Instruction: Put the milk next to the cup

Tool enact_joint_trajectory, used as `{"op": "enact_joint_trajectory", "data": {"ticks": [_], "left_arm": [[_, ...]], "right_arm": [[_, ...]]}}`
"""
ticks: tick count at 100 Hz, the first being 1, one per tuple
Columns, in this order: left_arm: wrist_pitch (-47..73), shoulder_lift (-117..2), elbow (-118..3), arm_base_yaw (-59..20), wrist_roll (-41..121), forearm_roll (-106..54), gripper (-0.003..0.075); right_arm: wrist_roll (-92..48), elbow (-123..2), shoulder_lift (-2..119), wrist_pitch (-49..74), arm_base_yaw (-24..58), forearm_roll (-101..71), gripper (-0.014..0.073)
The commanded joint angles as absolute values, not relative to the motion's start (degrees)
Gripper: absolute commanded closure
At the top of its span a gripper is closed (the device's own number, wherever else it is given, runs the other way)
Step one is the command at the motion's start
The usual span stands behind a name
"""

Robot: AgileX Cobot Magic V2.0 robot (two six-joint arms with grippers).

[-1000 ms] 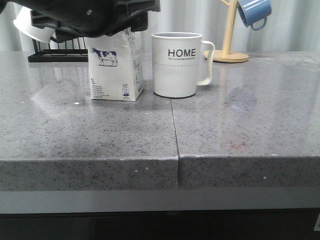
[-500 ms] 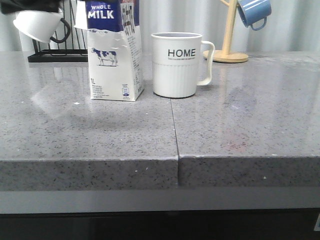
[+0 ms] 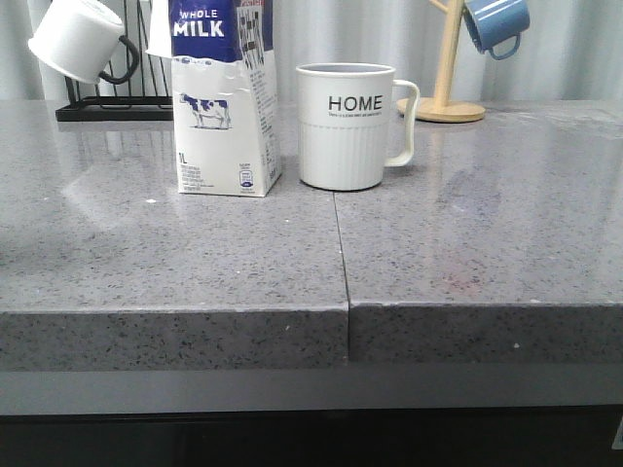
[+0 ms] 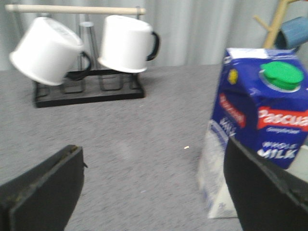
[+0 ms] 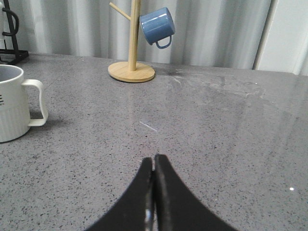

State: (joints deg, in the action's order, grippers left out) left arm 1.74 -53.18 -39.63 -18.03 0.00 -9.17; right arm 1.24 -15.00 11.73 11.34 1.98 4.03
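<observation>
- Far left, at the back of the table point(image 3: 195, 263): a black rack point(image 3: 107, 107) with a white mug point(image 3: 73, 39) hanging off it, tilted.
- The left gripper point(image 4: 154, 192) is spread wide and holds nothing; its fingers point(image 4: 41, 190) frame bare counter, with the milk point(image 3: 226, 97) showing beside one of them (the wrist view is blurred, so how close they sit is hard to say).
- The milk stands upright on the counter, just beside the cup point(image 3: 348, 125), a narrow gap between them and the cup's handle turned away from it. By my judgement the placement is done.
- Risk: a finger clipping the tall, narrow carton could tip it or shove it into the cup.
- Right: the right gripper point(image 5: 154, 192) is pressed closed on nothing, well apart from the cup, near a wooden mug tree point(image 3: 443, 68) with a blue mug point(image 3: 496, 24).
</observation>
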Motion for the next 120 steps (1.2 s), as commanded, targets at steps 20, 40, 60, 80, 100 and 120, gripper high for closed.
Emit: {"op": "enact_joint_trajectory", "data": {"ticks": [20,40,60,80,100,120], "left_arm": [[2.4,-40.7,-37.2,-8.6,-3.8,-5.1,0.0143],[2.4,-29.8,-30.9,-3.3,-3.8,-6.1,0.0168],[2.4,-23.2,-26.2,-2.2,-3.8,-6.3,0.0368],[2.6,-22.2,-25.0,-2.2,-3.8,-6.3,0.0738],[2.3,-22.2,-25.0,-2.2,-3.8,-6.3,0.0741],[2.3,-22.2,-25.0,-2.2,-3.8,-6.3,0.0741]], "right_arm": [[1.1,-16.5,12.2,7.0,1.8,4.5,0.0713],[1.1,-16.5,12.2,7.0,1.8,4.5,0.0713],[1.1,-16.5,12.2,7.0,1.8,4.5,0.0713],[1.1,-16.5,12.2,7.0,1.8,4.5,0.0713],[1.1,-16.5,12.2,7.0,1.8,4.5,0.0713],[1.1,-16.5,12.2,7.0,1.8,4.5,0.0713]]}}
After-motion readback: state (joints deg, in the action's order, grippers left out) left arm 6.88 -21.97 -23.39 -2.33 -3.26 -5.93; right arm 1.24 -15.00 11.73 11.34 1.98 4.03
